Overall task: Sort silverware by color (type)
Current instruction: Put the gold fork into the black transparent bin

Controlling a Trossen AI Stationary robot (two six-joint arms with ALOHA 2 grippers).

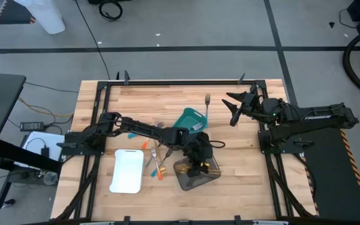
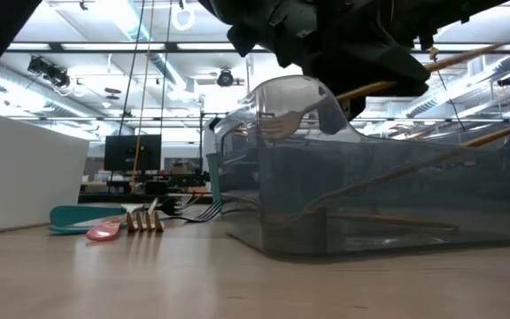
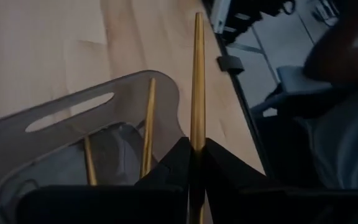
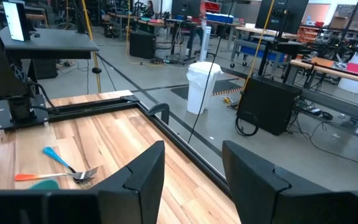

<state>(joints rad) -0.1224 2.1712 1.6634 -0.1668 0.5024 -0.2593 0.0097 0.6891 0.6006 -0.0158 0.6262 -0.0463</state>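
Observation:
My left gripper (image 1: 199, 160) hangs over the grey see-through tray (image 1: 192, 180) near the table's middle, shut on a slim gold utensil (image 3: 197, 74). Two more gold utensils (image 3: 148, 124) lean inside that tray against its wall. Loose silverware with orange and blue handles (image 1: 155, 156) lies between the white tray (image 1: 127, 170) and the grey one. A lone fork (image 1: 207, 103) lies beyond the teal tray (image 1: 189, 119). My right gripper (image 1: 233, 111) waits open at the right, above the table. My left gripper pinches the gold utensil's slim shaft (image 3: 197, 140) between its two fingers (image 3: 176, 163). The shaft runs on past the fingertips, its free end (image 3: 198, 17) pointing out over the tray's rim. The gripper slants downward over the tray. The utensil's other end shows past the fingers on the other side.
The grey tray's handle slot (image 3: 70, 112) and high wall stand just under the left fingers. A blue-handled and an orange-handled fork (image 4: 64, 167) lie by the teal tray. The table's metal frame (image 1: 180, 81) runs along its edges. A person sits beyond the table (image 3: 347, 112).

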